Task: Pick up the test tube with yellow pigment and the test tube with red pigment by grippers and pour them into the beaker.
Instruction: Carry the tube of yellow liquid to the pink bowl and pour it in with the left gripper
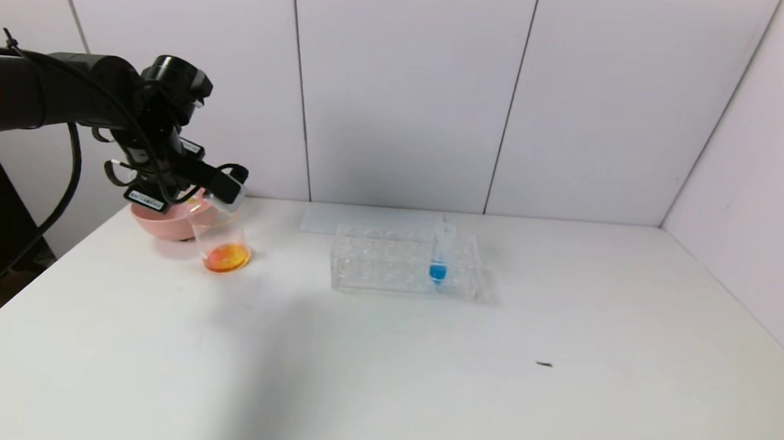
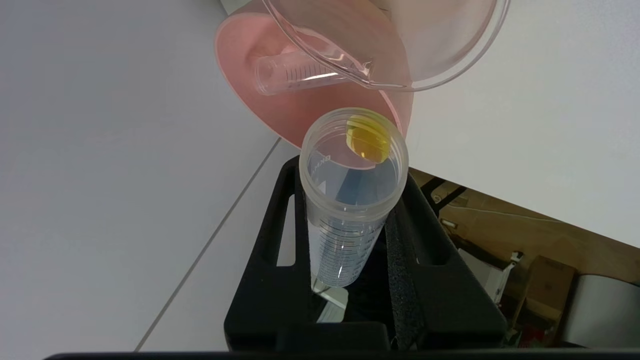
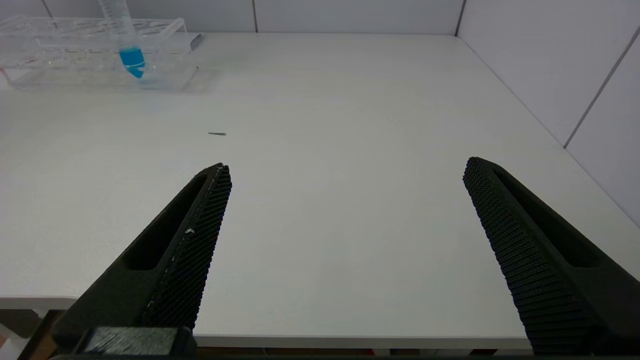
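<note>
My left gripper (image 1: 221, 188) is shut on the test tube with yellow pigment (image 2: 345, 235). It holds the tube tipped, mouth toward the beaker (image 1: 222, 238) at the table's back left. A little yellow liquid sits just inside the tube's mouth, close under the beaker's rim (image 2: 440, 75). The beaker holds orange liquid at its bottom. No tube with red liquid shows; a clear empty tube (image 2: 295, 75) lies in the pink bowl (image 2: 300, 115). My right gripper (image 3: 345, 167) hangs open over the table's front right part, with nothing between its fingers.
The pink bowl (image 1: 157, 221) stands right behind the beaker. A clear tube rack (image 1: 389, 262) sits at the back middle with a blue-liquid tube (image 1: 439, 255) upright in it. A small dark speck (image 1: 544, 364) lies on the white table. Walls close the back and right.
</note>
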You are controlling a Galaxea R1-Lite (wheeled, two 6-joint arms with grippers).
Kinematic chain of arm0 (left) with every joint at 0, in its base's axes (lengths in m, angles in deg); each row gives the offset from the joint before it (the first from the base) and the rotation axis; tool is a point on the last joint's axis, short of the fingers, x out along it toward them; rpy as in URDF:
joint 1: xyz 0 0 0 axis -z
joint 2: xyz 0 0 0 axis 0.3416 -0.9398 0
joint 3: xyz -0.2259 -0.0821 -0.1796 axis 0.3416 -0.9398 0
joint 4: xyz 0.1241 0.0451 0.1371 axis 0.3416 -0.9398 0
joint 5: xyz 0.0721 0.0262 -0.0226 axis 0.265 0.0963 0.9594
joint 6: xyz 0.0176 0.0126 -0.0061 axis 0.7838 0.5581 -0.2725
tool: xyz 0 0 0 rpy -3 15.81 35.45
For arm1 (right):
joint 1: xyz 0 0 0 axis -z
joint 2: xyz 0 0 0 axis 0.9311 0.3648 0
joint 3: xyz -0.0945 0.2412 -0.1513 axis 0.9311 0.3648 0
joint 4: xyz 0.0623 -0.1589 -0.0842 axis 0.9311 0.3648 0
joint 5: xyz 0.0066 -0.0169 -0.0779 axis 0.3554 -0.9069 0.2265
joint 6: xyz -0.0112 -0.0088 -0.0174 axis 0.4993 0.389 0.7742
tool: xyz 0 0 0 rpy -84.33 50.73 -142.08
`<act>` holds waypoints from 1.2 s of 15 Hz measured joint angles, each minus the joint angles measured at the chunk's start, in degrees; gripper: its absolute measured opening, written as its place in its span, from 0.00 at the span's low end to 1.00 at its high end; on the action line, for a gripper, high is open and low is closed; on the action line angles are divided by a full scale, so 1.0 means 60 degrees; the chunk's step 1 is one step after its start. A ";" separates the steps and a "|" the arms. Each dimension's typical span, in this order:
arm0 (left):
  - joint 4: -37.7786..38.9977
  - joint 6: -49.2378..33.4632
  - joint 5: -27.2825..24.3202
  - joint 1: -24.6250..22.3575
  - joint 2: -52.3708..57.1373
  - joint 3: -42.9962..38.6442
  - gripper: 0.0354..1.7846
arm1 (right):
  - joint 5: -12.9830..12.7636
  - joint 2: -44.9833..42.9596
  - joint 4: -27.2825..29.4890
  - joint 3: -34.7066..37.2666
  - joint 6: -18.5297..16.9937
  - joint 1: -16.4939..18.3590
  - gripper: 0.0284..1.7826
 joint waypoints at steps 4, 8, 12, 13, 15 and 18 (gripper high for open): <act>0.0014 0.0087 0.0110 0.0018 0.0000 0.0000 0.23 | 0.0000 0.0000 0.0000 0.0000 0.0000 0.0000 0.95; 0.0022 0.0132 0.0256 0.0024 0.0000 0.0000 0.23 | 0.0000 0.0000 0.0000 0.0000 0.0000 0.0004 0.95; 0.0022 0.0132 0.0317 0.0028 -0.0008 0.0000 0.23 | 0.0000 0.0000 0.0000 0.0004 0.0000 0.0000 0.95; 0.0028 0.0132 0.0315 0.0028 -0.0012 0.0000 0.23 | 0.0000 0.0000 0.0000 0.0004 0.0000 0.0004 0.95; 0.0073 0.0118 0.0307 0.0028 -0.0012 0.0000 0.23 | 0.0000 0.0000 0.0000 0.0004 0.0000 0.0000 0.95; 0.0079 0.0045 0.0179 0.0024 0.0043 0.0000 0.23 | 0.0000 0.0000 0.0000 0.0004 0.0000 0.0000 0.95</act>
